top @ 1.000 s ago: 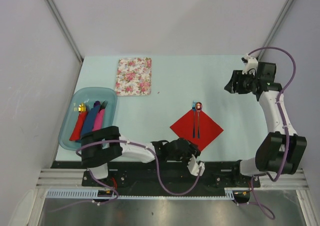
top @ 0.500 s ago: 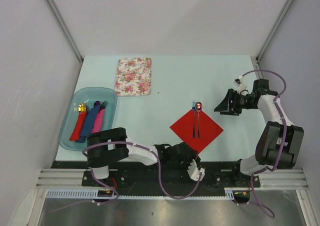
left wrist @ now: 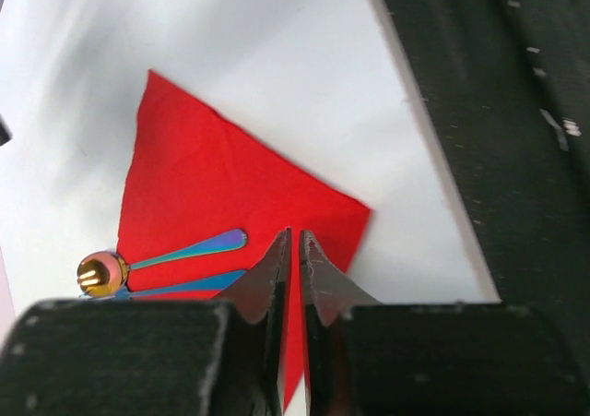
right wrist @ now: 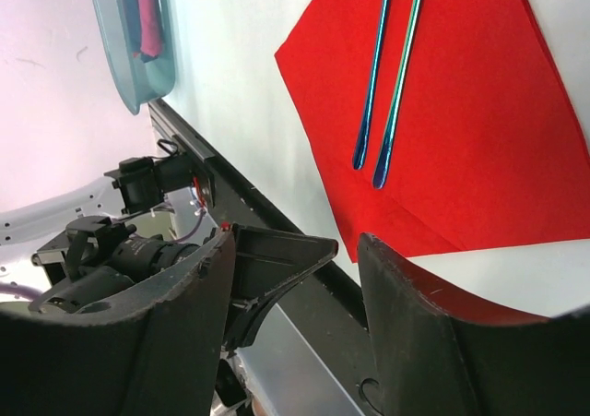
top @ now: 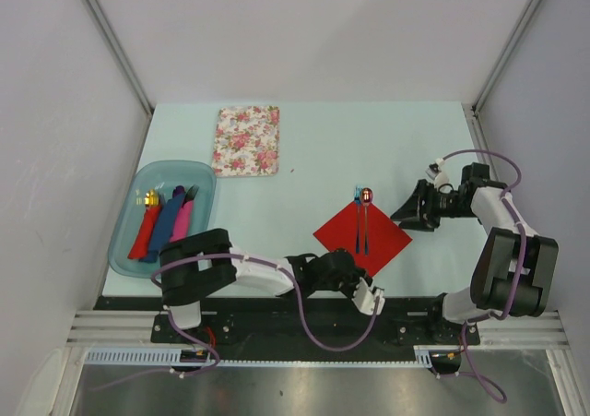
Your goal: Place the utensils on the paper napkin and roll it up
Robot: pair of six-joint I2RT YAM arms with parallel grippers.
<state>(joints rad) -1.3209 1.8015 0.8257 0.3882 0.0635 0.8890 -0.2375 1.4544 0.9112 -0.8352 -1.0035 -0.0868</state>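
Note:
The red paper napkin (top: 383,241) lies as a diamond near the table's front edge. The blue fork (top: 357,222) and the spoon (top: 367,196) with its red-gold head lie side by side on it, heads just past its far corner. My left gripper (top: 355,274) is shut and empty, low over the napkin's (left wrist: 212,185) near corner, beside the spoon handle (left wrist: 189,250) and the fork handle (left wrist: 198,283). My right gripper (top: 406,215) is open and empty just right of the napkin's right corner (right wrist: 461,112). The fork handle (right wrist: 373,75) and spoon handle (right wrist: 406,65) lie ahead of it.
A teal tray (top: 205,178) at the left holds red, blue and pink rolls and a gold-tipped utensil (top: 147,197); it also shows in the right wrist view (right wrist: 129,47). A floral napkin (top: 246,139) lies at the back left. The black base rail (left wrist: 498,112) runs along the table's front edge.
My right arm has swung from the far right corner down and in to the napkin's right corner. My left gripper has shifted slightly right toward the napkin's near corner.

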